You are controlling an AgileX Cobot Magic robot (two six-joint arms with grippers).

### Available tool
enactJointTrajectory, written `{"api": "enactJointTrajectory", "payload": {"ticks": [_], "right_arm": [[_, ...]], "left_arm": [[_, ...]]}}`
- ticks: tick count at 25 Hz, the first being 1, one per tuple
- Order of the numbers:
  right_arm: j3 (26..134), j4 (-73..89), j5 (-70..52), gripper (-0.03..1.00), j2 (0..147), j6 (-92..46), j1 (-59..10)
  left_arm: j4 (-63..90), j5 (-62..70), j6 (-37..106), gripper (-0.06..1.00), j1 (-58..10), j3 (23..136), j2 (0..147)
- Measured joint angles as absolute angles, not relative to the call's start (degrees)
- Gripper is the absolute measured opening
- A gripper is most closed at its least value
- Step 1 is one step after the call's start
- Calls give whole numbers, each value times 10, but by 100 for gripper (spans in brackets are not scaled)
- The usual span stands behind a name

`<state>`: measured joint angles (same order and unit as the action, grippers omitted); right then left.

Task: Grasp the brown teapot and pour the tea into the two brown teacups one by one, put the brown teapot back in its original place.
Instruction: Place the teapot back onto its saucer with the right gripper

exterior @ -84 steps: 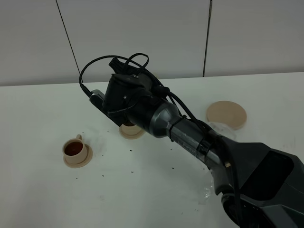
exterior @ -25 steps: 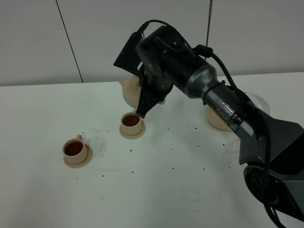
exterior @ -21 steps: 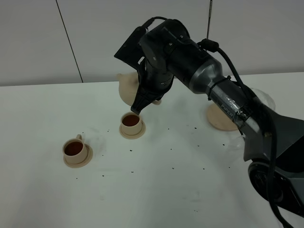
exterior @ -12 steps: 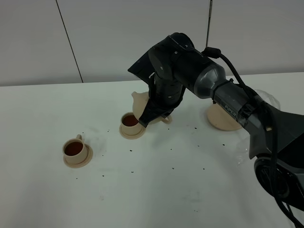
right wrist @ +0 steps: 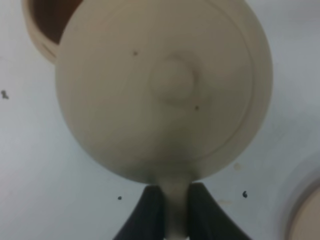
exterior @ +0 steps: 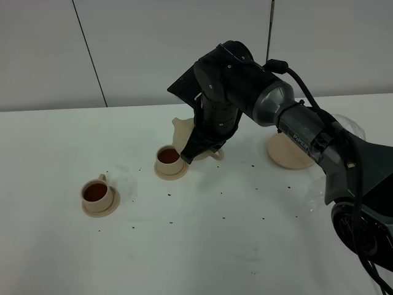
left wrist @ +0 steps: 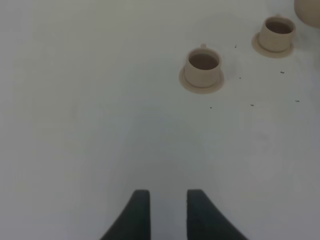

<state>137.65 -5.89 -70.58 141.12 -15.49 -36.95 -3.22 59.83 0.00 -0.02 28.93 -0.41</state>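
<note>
2 teacups [exterior: 98,195] filled, teapot [right wrist: 165,85] now lifted.

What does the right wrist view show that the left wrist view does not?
Only the right wrist view shows the right claw shut on the brown teapot's handle, and the knobbed lid from above. Only the left wrist view shows both teacups on their saucers: the nearer teacup and the farther teacup, plus the left claw, open and holding nothing. Both share the white table, its dark specks, and at least an edge of the brown teapot.
</note>
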Motion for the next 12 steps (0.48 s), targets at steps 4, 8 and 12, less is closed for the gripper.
{"api": "enactJointTrajectory", "payload": {"ticks": [4,8,12], "right_arm": [[1377,-59,-705,10,1411,-151,-370],[1377,-51,-705,10,1411,-149,-370],[1377,-42,-705,10,1411,-139,-370]], "left_arm": [[-32,598,0,25,0,289,-4],[-32,598,0,25,0,289,-4],[-32,598,0,25,0,289,-4]]}}
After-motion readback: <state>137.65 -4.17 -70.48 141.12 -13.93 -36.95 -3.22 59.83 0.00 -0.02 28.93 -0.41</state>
